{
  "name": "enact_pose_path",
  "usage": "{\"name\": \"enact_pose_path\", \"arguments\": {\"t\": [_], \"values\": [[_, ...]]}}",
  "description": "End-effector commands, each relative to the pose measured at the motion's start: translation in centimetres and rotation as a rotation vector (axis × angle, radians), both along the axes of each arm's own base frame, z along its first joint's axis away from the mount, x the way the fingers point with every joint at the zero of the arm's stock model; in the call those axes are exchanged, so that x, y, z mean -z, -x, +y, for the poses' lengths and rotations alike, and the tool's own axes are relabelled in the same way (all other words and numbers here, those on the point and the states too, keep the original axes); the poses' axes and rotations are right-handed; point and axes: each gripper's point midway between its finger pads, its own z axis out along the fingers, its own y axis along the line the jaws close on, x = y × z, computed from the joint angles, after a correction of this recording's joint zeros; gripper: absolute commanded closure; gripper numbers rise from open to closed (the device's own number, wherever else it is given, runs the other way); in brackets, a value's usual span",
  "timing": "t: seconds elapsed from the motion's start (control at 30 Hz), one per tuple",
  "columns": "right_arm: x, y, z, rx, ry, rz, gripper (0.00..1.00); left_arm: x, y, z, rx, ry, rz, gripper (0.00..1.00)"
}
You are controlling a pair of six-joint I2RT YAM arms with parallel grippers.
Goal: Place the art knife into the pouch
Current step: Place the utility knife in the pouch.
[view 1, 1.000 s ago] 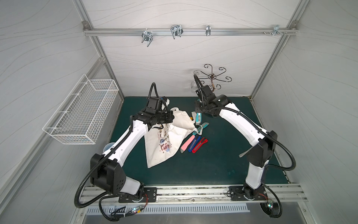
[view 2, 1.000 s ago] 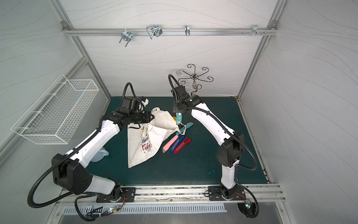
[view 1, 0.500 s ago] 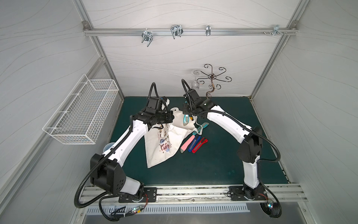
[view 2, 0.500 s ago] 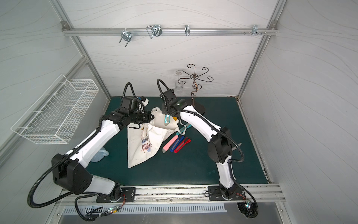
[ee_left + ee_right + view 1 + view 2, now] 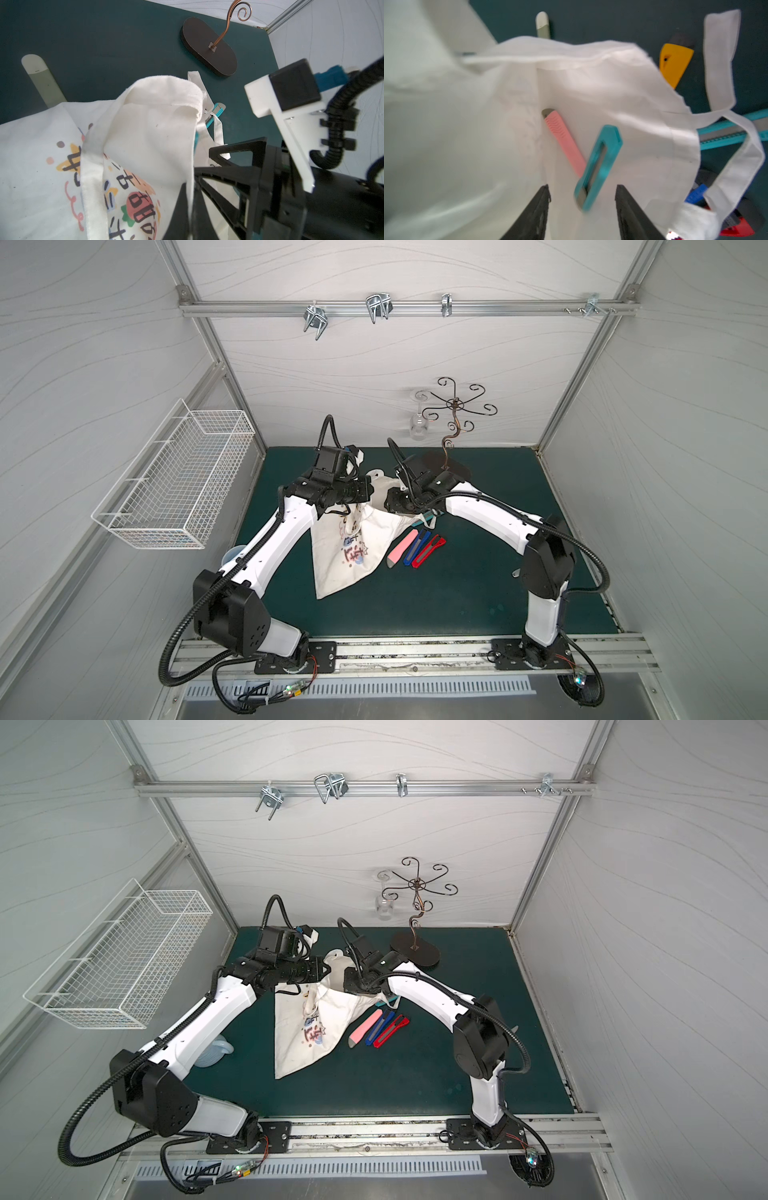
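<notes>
**Two knives in the pouch mouth, right jaws wide**

Between the spread fingers of the right gripper (image 5: 582,187) lies the teal art knife (image 5: 599,164). It is blurred, gripped by neither finger, and sits inside the open pouch (image 5: 623,93), crossing a pink knife (image 5: 564,143) there. The left gripper (image 5: 369,495) is clenched on the pouch rim, holding the mouth up off the green mat (image 5: 478,580). Outside the cloth, a yellow knife (image 5: 673,62) lies by the rim and a second teal knife (image 5: 724,133) under a handle loop (image 5: 720,62). In both top views a row of three knives (image 5: 417,551), pink, blue and red, lies just beside the pouch
</notes>
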Motion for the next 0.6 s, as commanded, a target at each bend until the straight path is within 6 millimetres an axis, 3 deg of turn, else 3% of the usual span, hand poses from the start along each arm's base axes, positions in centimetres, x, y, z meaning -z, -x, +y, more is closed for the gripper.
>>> {"name": "enact_pose_path", "arguments": {"t": [0.0, 0.13, 0.27, 0.37, 0.57], "values": [[-4.7, 0.4, -1.0, -0.067, -0.107, -0.026, 0.29, -2.8, -1.2, -0.4, 0.008, 0.017, -0.093, 1.0], [-4.5, -1.3, -6.6, 0.037, -0.01, -0.056, 0.27, -2.9, -1.2, -0.4, 0.006, 0.014, -0.096, 1.0], [-2.5, -2.2, -15.0, 0.261, 0.151, -0.024, 0.26, -2.8, -1.3, -0.3, 0.005, 0.012, -0.094, 1.0], [-0.4, -1.9, -20.6, 0.444, 0.203, 0.033, 0.26, -2.7, -1.4, -0.4, 0.003, 0.013, -0.092, 1.0], [4.0, -0.4, -27.9, 0.68, 0.176, 0.216, 0.26, -2.5, -1.4, -0.3, -0.001, 0.005, -0.086, 1.0]]}}
